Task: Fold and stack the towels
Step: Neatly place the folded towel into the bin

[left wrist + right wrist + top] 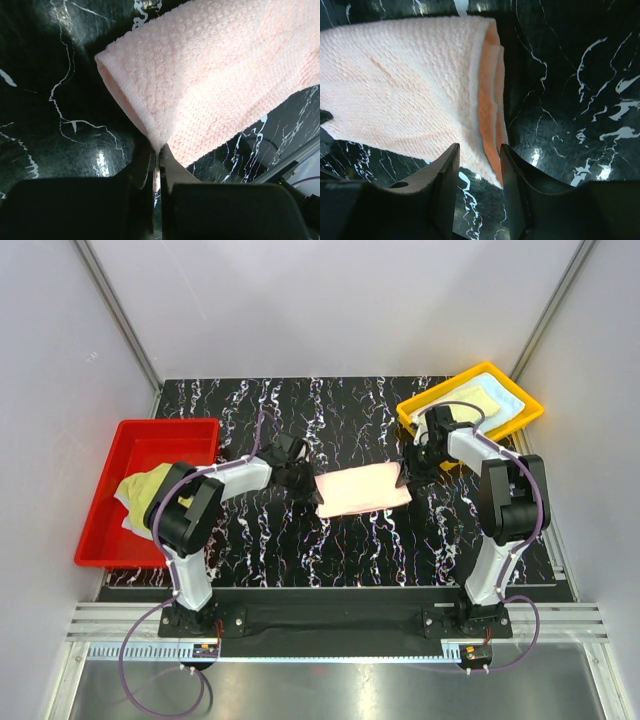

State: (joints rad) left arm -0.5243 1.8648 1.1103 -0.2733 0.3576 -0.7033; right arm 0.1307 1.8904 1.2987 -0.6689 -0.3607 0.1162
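A folded peach-pink towel [362, 490] lies on the black marbled table [330, 550] between my two arms. My left gripper [303, 483] is at its left end. In the left wrist view that gripper [158, 149] is shut on a corner of the towel [215, 75]. My right gripper [405, 476] is at the towel's right end. In the right wrist view it [479, 147] stands open, its fingers straddling the layered corner of the towel [405, 85] without pinching it. A crumpled yellow-green towel [140, 490] lies in the red tray. Folded pale yellow [478, 400] and light blue [508, 400] towels lie in the yellow tray.
The red tray [170, 445] stands at the table's left edge, beside the left arm's elbow. The yellow tray [490, 367] sits at the back right, just behind the right arm. Grey walls close in the table on three sides.
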